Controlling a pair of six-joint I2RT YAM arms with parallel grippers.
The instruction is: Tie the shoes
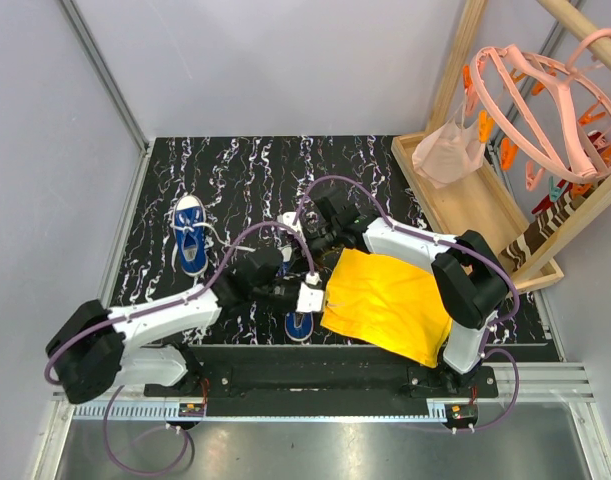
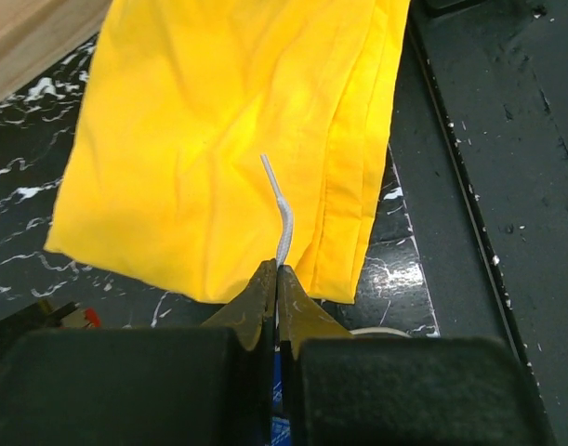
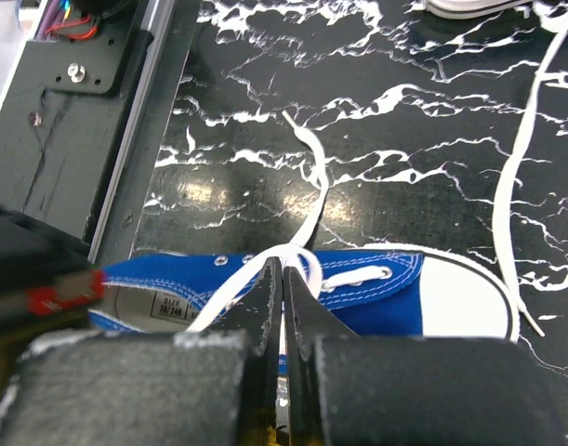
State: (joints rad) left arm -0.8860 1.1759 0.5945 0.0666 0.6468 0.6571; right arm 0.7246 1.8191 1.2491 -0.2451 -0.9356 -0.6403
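The near shoe (image 3: 376, 288) sits upright on the marbled table (image 1: 235, 170), at the 6 o'clock edge between the two arms. Its toe cap points to 3 o'clock in the right wrist view. We see no knot or bow on it.

The right gripper (image 3: 282, 269) hangs directly over the eyelets with its jaws fully closed. A lace strand (image 3: 313, 186) runs up to the fingertips and on towards 12 o'clock, and we judge it to be pinched there. The left gripper (image 2: 276, 279) is likewise fully closed. It pinches a lace tail (image 2: 282, 214), whose stiff end sticks out towards 12 o'clock over the yellow cloth (image 2: 218, 139).

The far shoe (image 1: 191, 235) sits well apart at 10 o'clock of the near one, upright, with its laces splayed and untied. The cloth lies just beside the near shoe at 3 o'clock. A wooden rack (image 1: 465, 200) with pink hangers (image 1: 545, 110) stands at 1 o'clock.

Assessment: the step in hand is the first crossing of the near shoe's laces, with one lace held in each gripper. The next move calls for drawing the two laces across each other under even tension, without dragging the light shoe or snagging the cloth. The second shoe has not yet been attended to.
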